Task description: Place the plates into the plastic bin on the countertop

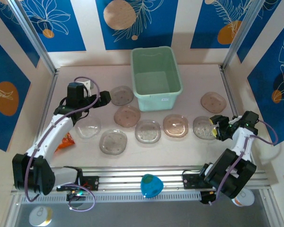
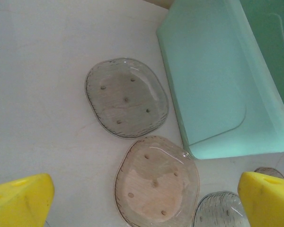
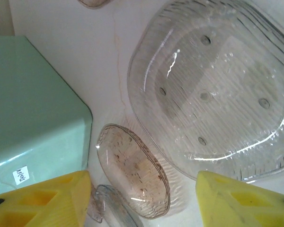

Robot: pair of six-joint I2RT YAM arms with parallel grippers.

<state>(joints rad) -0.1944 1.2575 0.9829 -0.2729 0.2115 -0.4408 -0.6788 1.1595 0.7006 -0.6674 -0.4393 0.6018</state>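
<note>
Left hand (image 1: 105,98) hung over the left part of the bench (image 1: 189,151), its yellow fingers (image 2: 19,201) spread wide apart with nothing gripped between them. It pointed right, toward a grey plate (image 1: 121,95) lying flat just beside its tip. An orange packet (image 1: 65,141) lay by the left arm, near the first clear plate (image 1: 88,128). A second grey plate (image 1: 113,142) sat closer to the front rail. A brownish plate (image 1: 127,116) lay just in front of the grey plate; in the left wrist view both sat close to the bin's side wall.

A mint-green bin (image 1: 157,49) stood upright at the back centre of the bench, a small white label (image 1: 165,100) on its front wall. All eight plates lay on the bench outside it.

In front of the bin ran a row of three: a middle clear plate (image 1: 147,131), an amber plate (image 1: 175,126) and a last clear plate (image 1: 205,127). A pink plate (image 1: 213,102) lay right of the bin, apart from it.

At the row's right end, the right hand (image 1: 214,127) was just beside the last clear plate, its fingers (image 3: 241,201) apart and empty. In the right wrist view that ribbed, dimpled plate lay beneath them.
</note>
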